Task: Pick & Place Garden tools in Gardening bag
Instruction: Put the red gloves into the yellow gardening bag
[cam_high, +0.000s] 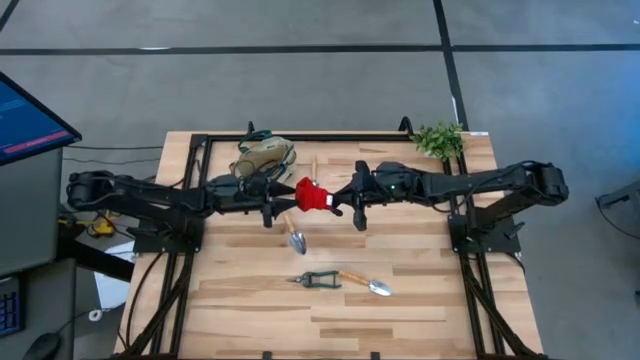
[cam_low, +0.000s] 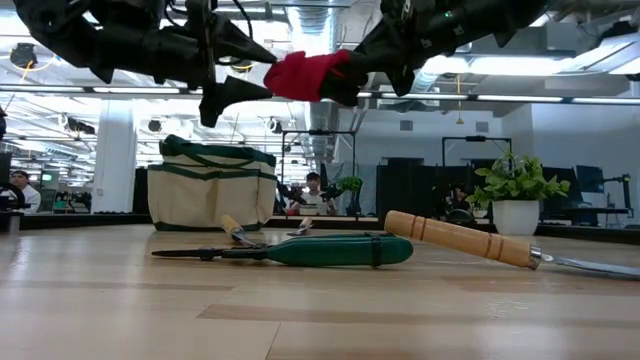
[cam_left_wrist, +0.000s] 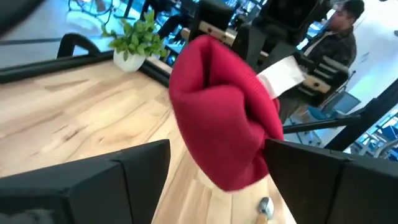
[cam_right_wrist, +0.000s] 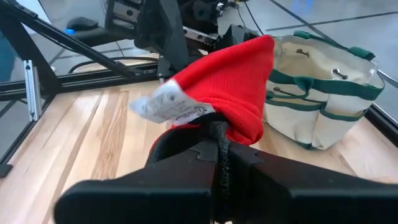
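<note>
A red glove (cam_high: 312, 195) hangs in the air between my two grippers, above the table's middle. My right gripper (cam_high: 336, 200) is shut on it. My left gripper (cam_high: 284, 198) is open, with its fingers on either side of the glove's free end (cam_left_wrist: 217, 112). The beige gardening bag with green trim (cam_high: 263, 155) stands on the table behind the left gripper. A wooden-handled trowel (cam_high: 296, 236) lies below the glove. Green-handled pruning shears (cam_high: 316, 280) and a second trowel (cam_high: 366, 284) lie nearer the front edge. My right gripper pinches the glove between its two shut fingers at the end with the white label (cam_right_wrist: 214, 121). The fingers come level from the table's right. The glove is lifted clear of the table and sticks out toward the left gripper. I cannot tell whether my left gripper's open fingers (cam_left_wrist: 311, 174) touch the glove.
A small potted green plant (cam_high: 440, 138) stands at the far right corner. A wooden handle (cam_high: 312, 166) lies beside the bag. A black frame (cam_high: 300, 136) runs along the table's far edge. A monitor (cam_high: 30, 120) is off the table's left. People sit in the room behind (cam_low: 315, 190).
</note>
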